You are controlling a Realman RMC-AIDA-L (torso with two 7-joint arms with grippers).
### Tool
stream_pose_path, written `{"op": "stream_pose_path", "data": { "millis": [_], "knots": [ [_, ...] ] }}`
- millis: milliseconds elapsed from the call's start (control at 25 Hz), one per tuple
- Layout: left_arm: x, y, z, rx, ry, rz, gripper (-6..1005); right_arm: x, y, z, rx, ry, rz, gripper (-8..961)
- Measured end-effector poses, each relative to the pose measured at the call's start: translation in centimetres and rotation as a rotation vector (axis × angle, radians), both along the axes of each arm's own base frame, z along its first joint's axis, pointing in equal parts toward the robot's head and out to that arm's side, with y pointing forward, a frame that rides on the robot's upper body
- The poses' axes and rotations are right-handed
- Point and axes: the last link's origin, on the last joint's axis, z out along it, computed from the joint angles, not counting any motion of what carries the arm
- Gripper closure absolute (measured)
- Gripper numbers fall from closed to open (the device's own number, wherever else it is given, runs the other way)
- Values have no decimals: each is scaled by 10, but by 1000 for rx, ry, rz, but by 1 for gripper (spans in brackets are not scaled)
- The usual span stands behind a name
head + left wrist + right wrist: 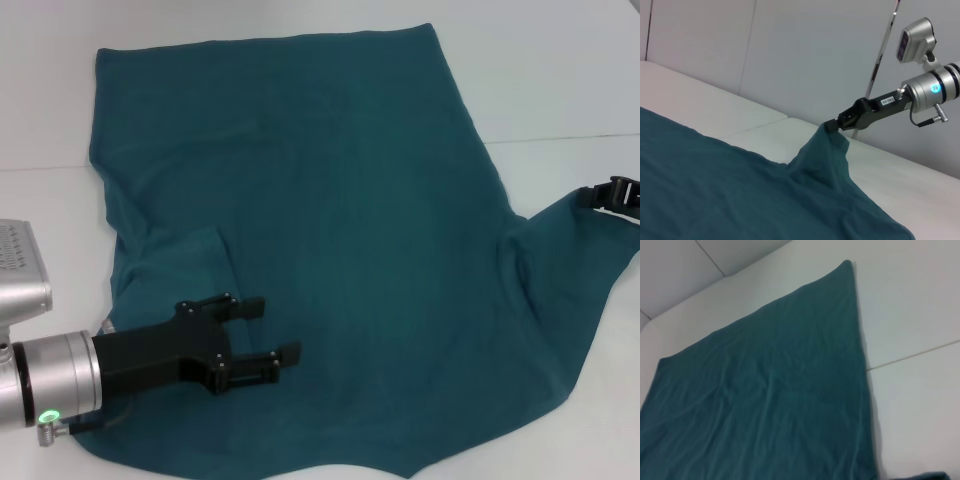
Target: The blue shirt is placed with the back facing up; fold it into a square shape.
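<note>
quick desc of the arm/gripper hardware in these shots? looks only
Both arms: silver cylindrical wrists, black angular grippers with slim dark fingers. Left gripper wrist carries a green indicator light, a small metal plug and a perforated silver camera housing. Right gripper wrist shows a cyan light, white label, thin black cable.

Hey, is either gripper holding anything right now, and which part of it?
The right gripper pinches the blue shirt at its right sleeve tip, lifted. The left gripper holds nothing.
</note>
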Motion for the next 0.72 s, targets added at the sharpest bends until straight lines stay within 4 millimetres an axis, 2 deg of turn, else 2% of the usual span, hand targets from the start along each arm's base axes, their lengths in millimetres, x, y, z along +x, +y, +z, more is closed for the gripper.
{"op": "stream_pose_path", "data": {
  "millis": [360, 720],
  "knots": [
    [0, 0, 0, -3, -3, 7, 151, -14, 6, 9, -33, 86, -26, 949],
    [0, 1, 0, -4, -3, 8, 151, -22, 9, 7, -76, 133, -74, 949]
  ]
}}
